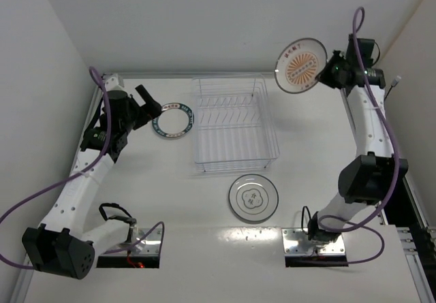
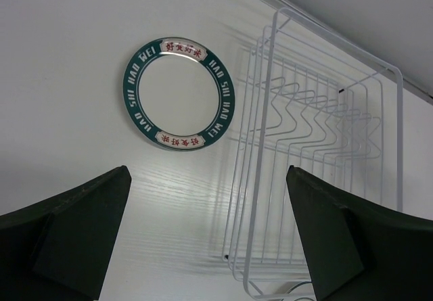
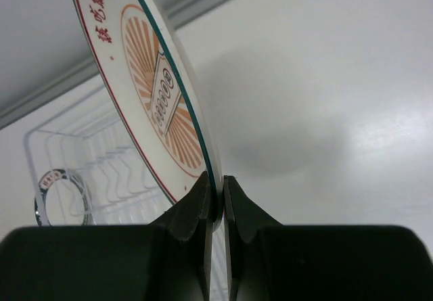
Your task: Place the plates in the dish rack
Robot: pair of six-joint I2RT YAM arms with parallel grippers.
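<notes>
1. The right fingers point(image 3: 196, 213) are pressed together on the lower edge of the orange sunburst plate point(image 3: 159, 105). One finger sits on each face, pinching it.
2. The plate is held on edge in the air, clear of the table point(image 1: 170, 194). In the right wrist view its top leans to the left.
3. From overhead, the orange sunburst plate point(image 1: 300, 65) hangs just past the far right corner of the dish rack point(image 1: 235, 160). Its patterned face is turned toward the camera, and the right fingers point(image 1: 327, 77) grip its right-hand edge.
4. The left fingers point(image 2: 74, 237) are spread wide and hold nothing. From overhead, the left fingers point(image 1: 151, 105) hover above the table on its far left side.
5. Just ahead of the left fingers, the teal-rimmed plate point(image 2: 179, 93) lies flat on the table. Its rim carries lettering.
6. From overhead, the teal-rimmed plate point(image 1: 173, 120) is just beside the left wall of the dish rack. The left wrist view shows a narrow strip of table between the two.
7. The dish rack point(image 2: 270, 111) is white wire with open sides and stands in the middle of the table. Rows of bent tines run across its floor.
8. The grey-ringed plate point(image 1: 253, 197), with a flower motif at its centre, lies flat on the table. It is on the near side of the dish rack, toward the right, and apart from it.
9. All three plates are outside the dish rack.
</notes>
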